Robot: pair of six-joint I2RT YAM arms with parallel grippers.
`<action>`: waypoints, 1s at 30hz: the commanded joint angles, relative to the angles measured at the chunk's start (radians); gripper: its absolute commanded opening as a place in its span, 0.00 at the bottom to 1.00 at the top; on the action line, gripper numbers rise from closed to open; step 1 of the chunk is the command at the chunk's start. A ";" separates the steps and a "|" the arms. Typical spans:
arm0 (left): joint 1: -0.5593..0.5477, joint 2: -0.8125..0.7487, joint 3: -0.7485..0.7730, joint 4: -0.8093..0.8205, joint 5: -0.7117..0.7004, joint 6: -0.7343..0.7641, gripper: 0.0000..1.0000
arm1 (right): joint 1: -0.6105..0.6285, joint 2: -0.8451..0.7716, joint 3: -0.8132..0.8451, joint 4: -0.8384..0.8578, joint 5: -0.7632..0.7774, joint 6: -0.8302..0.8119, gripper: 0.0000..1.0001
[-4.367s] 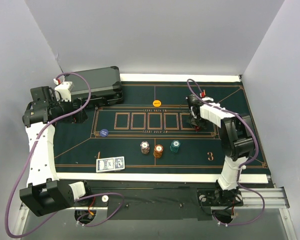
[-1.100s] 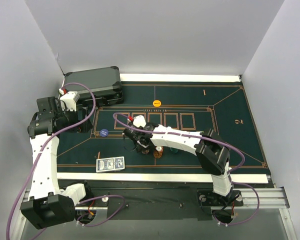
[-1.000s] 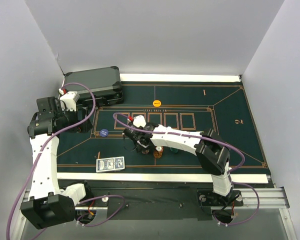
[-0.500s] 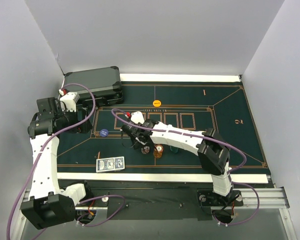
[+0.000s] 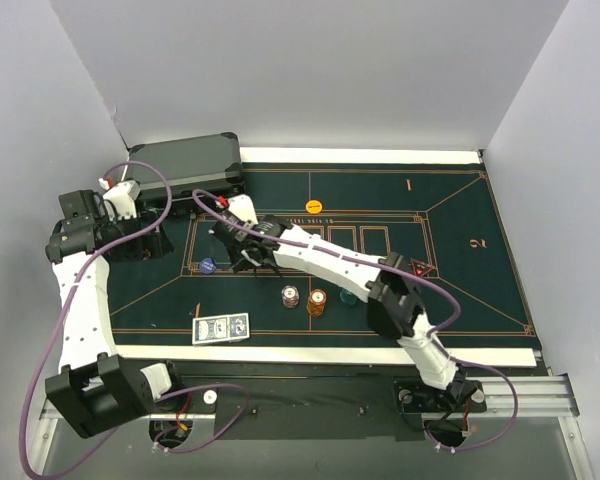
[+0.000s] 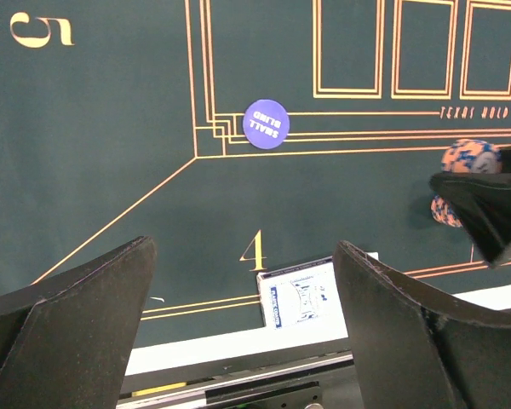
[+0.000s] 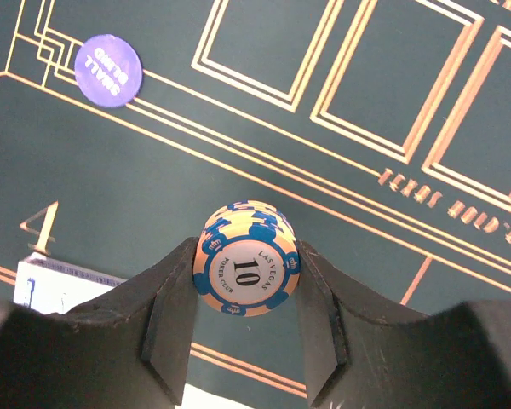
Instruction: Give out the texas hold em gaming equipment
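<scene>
Above green felt [image 7: 153, 213], R fingers [image 7: 166, 315] clamp orange-blue chip stack [image 7: 247, 270]; L fingers [image 6: 77, 315] gape empty.

We're looking at two white-shelled arms with black joint blocks: the left arm [image 5: 80, 300] at eight o'clock, the right arm [image 5: 330, 262] rising from five o'clock. Purple cables [image 5: 519, 402] loop along both. Small red tabs top the white wrist housings. The left gripper [image 6: 243, 247] and right gripper [image 7: 247, 256] show matte black, wedge-shaped fingers.
</scene>
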State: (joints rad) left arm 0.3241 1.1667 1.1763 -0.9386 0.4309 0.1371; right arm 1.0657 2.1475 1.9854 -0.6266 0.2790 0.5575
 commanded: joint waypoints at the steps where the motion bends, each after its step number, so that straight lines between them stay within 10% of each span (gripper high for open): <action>1: 0.041 0.034 0.062 0.032 0.058 -0.022 0.96 | -0.026 0.161 0.162 -0.064 -0.029 -0.031 0.11; 30: 0.046 0.054 0.039 0.080 0.126 0.004 0.96 | -0.085 0.434 0.385 0.145 -0.270 -0.034 0.24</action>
State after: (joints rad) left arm 0.3630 1.2266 1.1843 -0.8989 0.5220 0.1253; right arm 0.9897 2.5778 2.3249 -0.5056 0.0166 0.5152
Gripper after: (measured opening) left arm 0.963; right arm 0.396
